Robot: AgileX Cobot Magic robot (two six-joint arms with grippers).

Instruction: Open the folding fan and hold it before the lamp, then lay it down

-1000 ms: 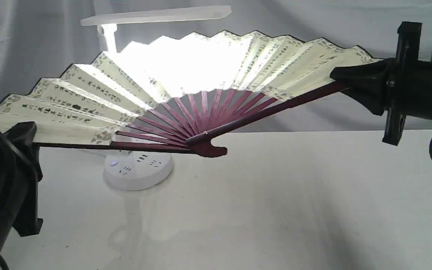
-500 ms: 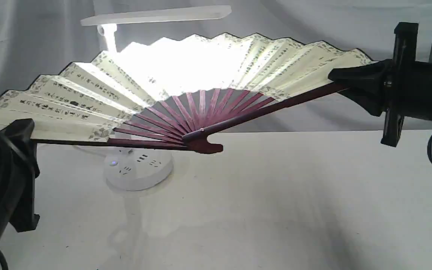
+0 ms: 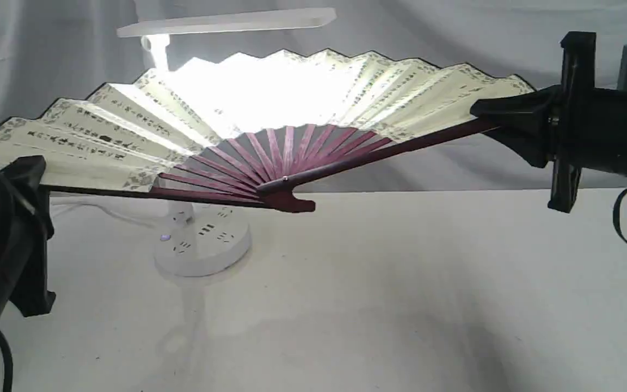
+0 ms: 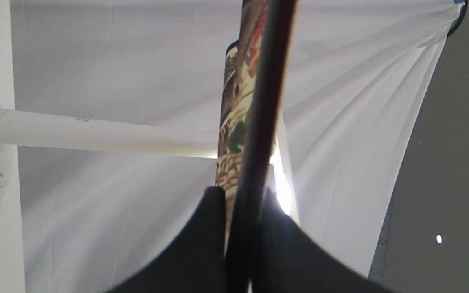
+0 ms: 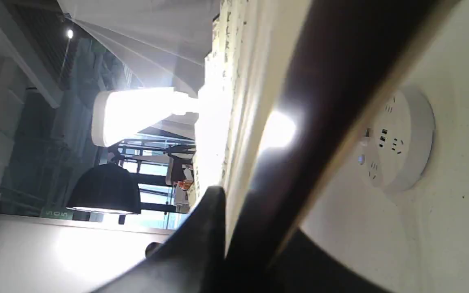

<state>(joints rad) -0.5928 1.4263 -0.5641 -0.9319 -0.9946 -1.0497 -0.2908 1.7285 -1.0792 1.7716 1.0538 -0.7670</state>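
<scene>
The folding fan (image 3: 145, 117) is spread wide in mid-air, cream leaf with black calligraphy, maroon ribs meeting at the pivot (image 3: 286, 198). It hangs in front of the lamp (image 3: 202, 247), whose lit head (image 3: 226, 23) shows above the leaf and glows through it. My left gripper (image 3: 33, 174) is shut on the fan's left guard, seen as a dark stick (image 4: 259, 122) between the fingers. My right gripper (image 3: 487, 117) is shut on the right guard (image 5: 320, 101). The lamp's round base (image 5: 397, 140) and bright head (image 5: 136, 112) show in the right wrist view.
A pale tabletop (image 3: 400, 294) lies beneath the fan. A white cloth backdrop (image 3: 455, 27) hangs behind. The lamp's white cable (image 3: 96, 209) runs along the table at the left. The lamp's stem (image 4: 96, 136) crosses the left wrist view.
The fan has risen a little and shifted left with both grippers still holding its guards. Its pivot is now higher against the table's far edge.
</scene>
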